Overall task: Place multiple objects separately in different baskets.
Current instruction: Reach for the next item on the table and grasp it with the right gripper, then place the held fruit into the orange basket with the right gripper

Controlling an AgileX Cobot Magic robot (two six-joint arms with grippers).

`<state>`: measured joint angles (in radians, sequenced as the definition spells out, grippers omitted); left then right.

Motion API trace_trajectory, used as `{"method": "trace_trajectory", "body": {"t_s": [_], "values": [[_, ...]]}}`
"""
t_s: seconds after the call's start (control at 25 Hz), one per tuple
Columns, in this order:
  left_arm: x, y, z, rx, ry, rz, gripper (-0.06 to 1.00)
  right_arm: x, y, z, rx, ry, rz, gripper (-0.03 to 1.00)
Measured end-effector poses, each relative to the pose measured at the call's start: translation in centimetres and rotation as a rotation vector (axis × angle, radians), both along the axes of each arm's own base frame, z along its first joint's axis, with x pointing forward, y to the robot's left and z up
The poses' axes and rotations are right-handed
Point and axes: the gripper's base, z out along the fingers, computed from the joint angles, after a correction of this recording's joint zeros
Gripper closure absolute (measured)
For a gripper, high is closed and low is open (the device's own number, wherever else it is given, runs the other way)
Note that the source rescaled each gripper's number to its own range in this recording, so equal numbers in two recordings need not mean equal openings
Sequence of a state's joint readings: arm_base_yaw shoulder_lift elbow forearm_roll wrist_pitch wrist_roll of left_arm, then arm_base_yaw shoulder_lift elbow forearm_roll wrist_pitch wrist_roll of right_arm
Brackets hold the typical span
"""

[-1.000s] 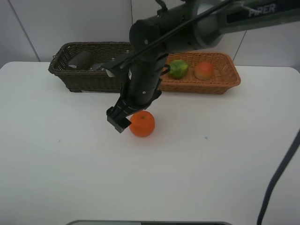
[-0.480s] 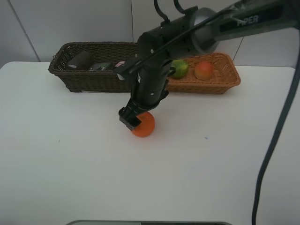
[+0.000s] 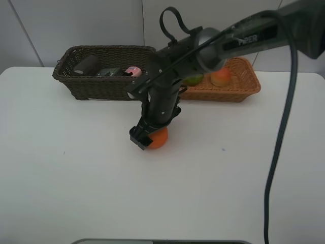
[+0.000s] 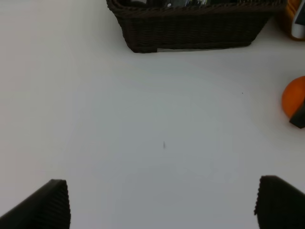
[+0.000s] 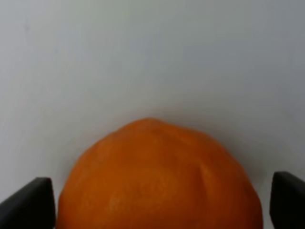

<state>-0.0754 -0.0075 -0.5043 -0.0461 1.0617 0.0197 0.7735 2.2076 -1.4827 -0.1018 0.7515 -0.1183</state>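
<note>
Right gripper (image 5: 157, 200) straddling the orange (image 5: 159, 176) now, jaws spread wide, one dark finger (image 5: 28, 198) showing each side of the fruit w/ a sliver of white table between pad and peel. Not squeezing yet, nothing held. Dropping slowly: a sec ago hovering just beside the orange w/ most of the fruit showing, half a sec ago overlapping it, now sitting low over the top, only the lower curve of the orange (image 3: 158, 138) peeking out under the black fingers in the high view. Meaning for the job, probably: descent about finished, closing next, then lifting toward a basket. Orange resting on the table (image 3: 76, 173) just in front of the gap where the two baskets meet, last loose item in sight.

Left gripper (image 4: 162, 202) hanging spread open too, empty, both ribbed finger pads (image 4: 47, 205) at the frame edge over bare table, well off to the side.

Textures: orange round, dimpled, slightly glossy, prob. firm but rolling easily on a smooth matte top. Dark basket (image 3: 96, 84) deep, tight woven wicker, rectangular, holding a greyish cup (image 3: 85, 65) lying on its side, a dark bottle (image 3: 107, 72) and a pink bottle (image 3: 133, 71). Tan basket (image 3: 238, 86) shallower, same weave, holding a reddish peach (image 3: 220, 77) and a green fruit (image 3: 194, 79), mostly hiding behind the arm.
</note>
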Motion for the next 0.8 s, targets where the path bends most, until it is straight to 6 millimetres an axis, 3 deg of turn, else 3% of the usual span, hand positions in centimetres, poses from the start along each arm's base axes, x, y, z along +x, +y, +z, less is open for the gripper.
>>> {"method": "trace_trajectory", "body": {"t_s": [0.2, 0.24, 0.32, 0.36, 0.8], "values": [[0.0, 0.0, 0.0, 0.0, 0.0, 0.0, -0.02, 0.02, 0.02, -0.33, -0.002, 0.003, 0.0, 0.01], [0.0, 0.0, 0.0, 0.0, 0.0, 0.0, -0.02, 0.02, 0.02, -0.33, -0.002, 0.002, 0.0, 0.06], [0.0, 0.0, 0.0, 0.0, 0.0, 0.0, -0.02, 0.01, 0.03, -0.33, -0.001, 0.003, 0.0, 0.28], [0.0, 0.0, 0.0, 0.0, 0.0, 0.0, -0.02, 0.02, 0.02, -0.33, -0.002, 0.003, -0.001, 0.31], [0.0, 0.0, 0.0, 0.0, 0.0, 0.0, -0.02, -0.02, -0.02, -0.34, -0.006, 0.007, -0.002, 0.31]]}}
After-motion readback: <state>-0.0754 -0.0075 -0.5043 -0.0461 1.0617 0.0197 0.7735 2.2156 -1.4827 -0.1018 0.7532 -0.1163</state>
